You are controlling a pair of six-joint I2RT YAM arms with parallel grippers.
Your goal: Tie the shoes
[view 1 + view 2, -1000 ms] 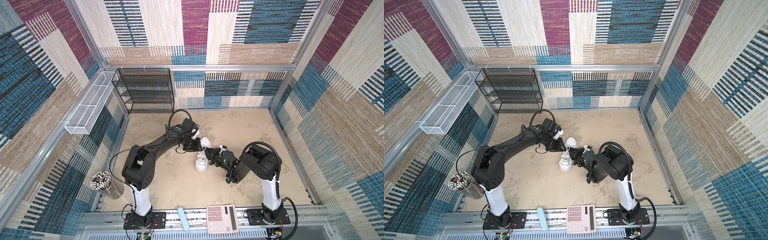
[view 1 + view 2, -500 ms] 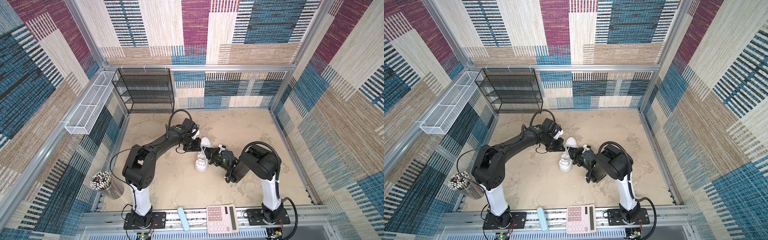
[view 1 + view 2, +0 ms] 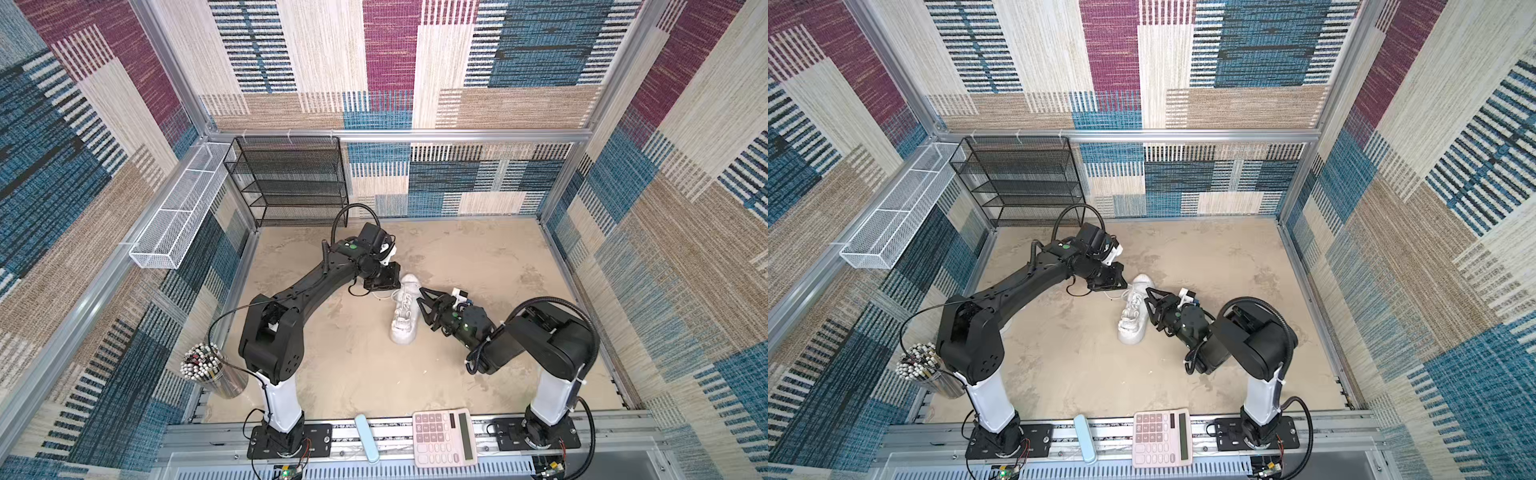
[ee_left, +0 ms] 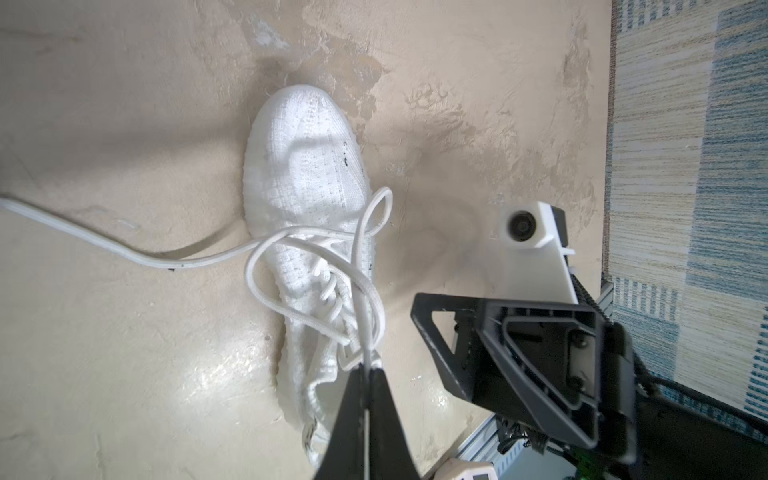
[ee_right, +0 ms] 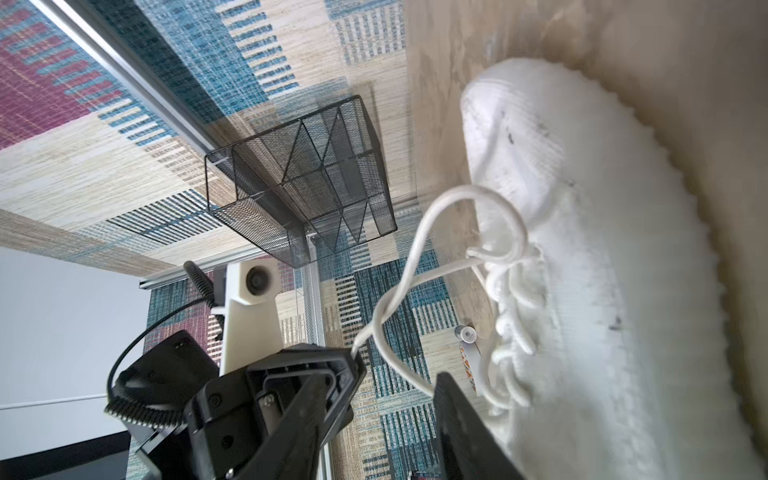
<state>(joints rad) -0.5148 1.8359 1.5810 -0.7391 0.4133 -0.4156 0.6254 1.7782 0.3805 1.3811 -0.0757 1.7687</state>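
Observation:
The white shoe [image 3: 404, 311] [image 3: 1134, 316] lies mid-floor between both arms, toe toward the back wall. My left gripper [image 3: 392, 286] [image 3: 1119, 286] [image 4: 365, 374] is at the left of the shoe's toe end, shut on a thin white lace [image 4: 361, 291] that rises from loose loops over the tongue. In the right wrist view the left gripper [image 5: 353, 357] pinches that lace [image 5: 415, 249]. My right gripper [image 3: 424, 303] [image 3: 1150, 303] [image 5: 386, 415] sits just right of the shoe, open, and a lace strand runs past one finger [image 5: 457, 415]. The other lace end [image 4: 104, 245] trails on the floor.
A black mesh rack [image 3: 291, 178] stands at the back left, with a white wire basket [image 3: 178, 216] on the left wall. A cup of pencils [image 3: 208, 370] stands front left. A pink calculator [image 3: 444, 436] and a pale blue case [image 3: 366, 436] lie on the front rail.
My right gripper's jaws have parted beside the shoe. My left gripper has closed onto the lace. Neither arm has shifted much.

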